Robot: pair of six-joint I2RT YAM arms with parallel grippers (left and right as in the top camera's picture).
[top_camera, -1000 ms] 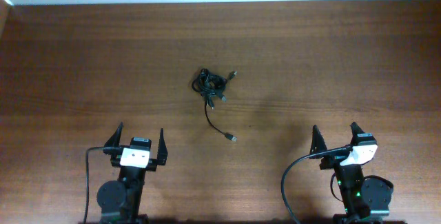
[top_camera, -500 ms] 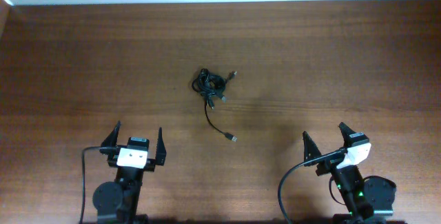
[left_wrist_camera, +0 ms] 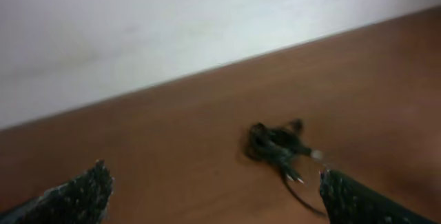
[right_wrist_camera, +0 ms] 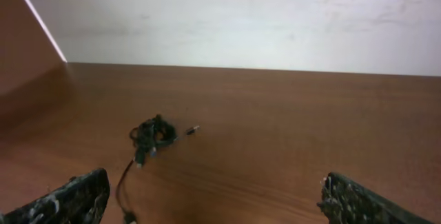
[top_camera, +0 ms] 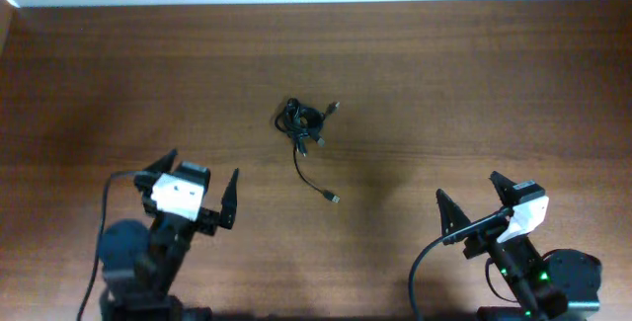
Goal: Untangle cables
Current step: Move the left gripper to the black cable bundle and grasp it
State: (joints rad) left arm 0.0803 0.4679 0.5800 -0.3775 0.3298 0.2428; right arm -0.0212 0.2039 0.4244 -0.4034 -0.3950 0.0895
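The cables (top_camera: 304,122) lie bunched in a small black knot at the middle of the wooden table (top_camera: 474,74), with one loose strand trailing toward the front to a grey plug (top_camera: 333,199). My left gripper (top_camera: 201,187) stands open near the front left, well short of the knot, nothing between its fingers. My right gripper (top_camera: 471,195) is open at the front right, also empty. The knot shows ahead and to the right in the left wrist view (left_wrist_camera: 275,145), blurred. In the right wrist view the knot (right_wrist_camera: 153,133) lies ahead to the left.
Thicker black arm cables (top_camera: 423,272) run by the bases at the front edge. A pale wall (right_wrist_camera: 241,17) rises behind the table's far edge.
The left arm has risen and turned, its gripper now pointing toward the knot. The right gripper has risen and rotated. The cables have not moved.
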